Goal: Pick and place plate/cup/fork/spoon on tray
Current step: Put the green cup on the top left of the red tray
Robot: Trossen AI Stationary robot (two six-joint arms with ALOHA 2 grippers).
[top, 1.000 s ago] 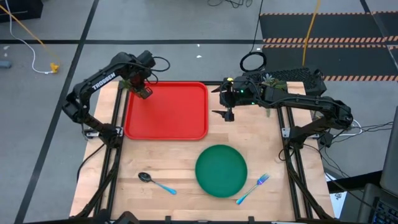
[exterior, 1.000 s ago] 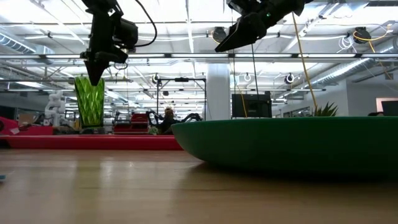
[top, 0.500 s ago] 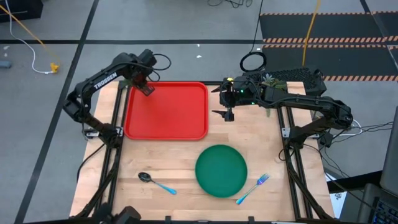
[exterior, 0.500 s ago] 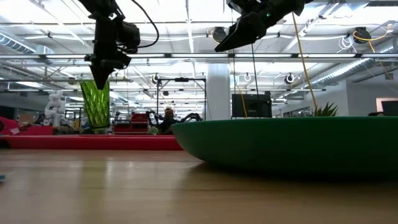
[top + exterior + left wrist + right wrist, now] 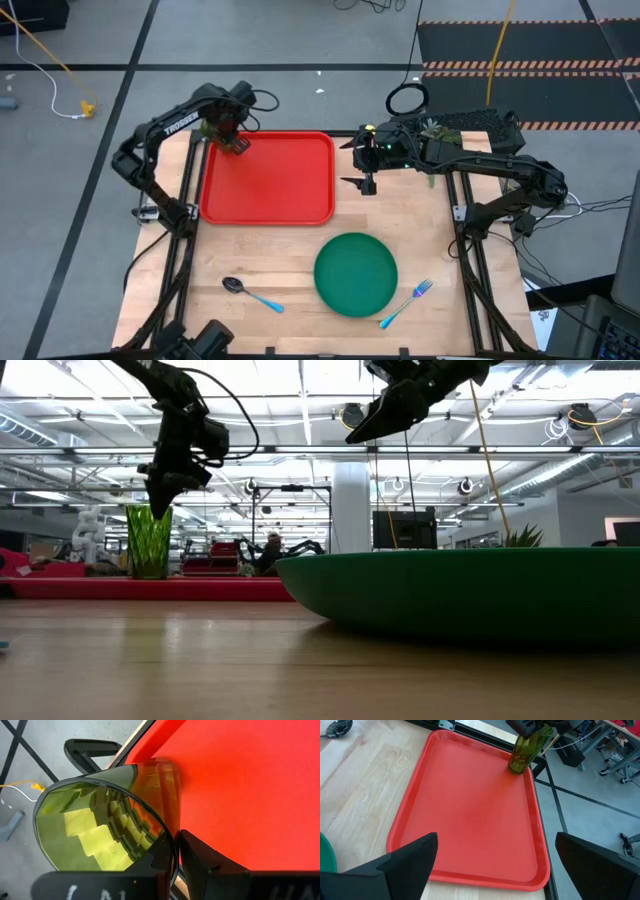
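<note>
The olive-green cup [image 5: 524, 751] stands upright in the far left corner of the red tray [image 5: 275, 185]; it also shows in the low view [image 5: 148, 542]. My left gripper [image 5: 230, 135] is above it, shut on its rim. My right gripper [image 5: 366, 184] hangs open and empty in the air, just right of the tray's right rim. The dark green plate [image 5: 356, 274] lies flat on the table near the front edge. The spoon [image 5: 250, 293] lies to its left and the fork [image 5: 405, 303] to its right. My left gripper pinches the cup's wall at the rim [image 5: 170, 845], one finger inside the cup [image 5: 152, 865] and one outside [image 5: 210, 865]. The fingers come from above, pointing down. The cup is upright, and its base appears to be down on the tray's floor [image 5: 516, 770].
A small potted plant [image 5: 432, 128] and a dark device stand at the table's far right, behind my right arm. The tray's middle and near part [image 5: 470, 820] are bare red floor. Bare wood lies between the tray and the plate.
My left gripper has gone down with the cup, still shut on its rim. The cup stays upright and its base has come down to the tray's far left corner.
</note>
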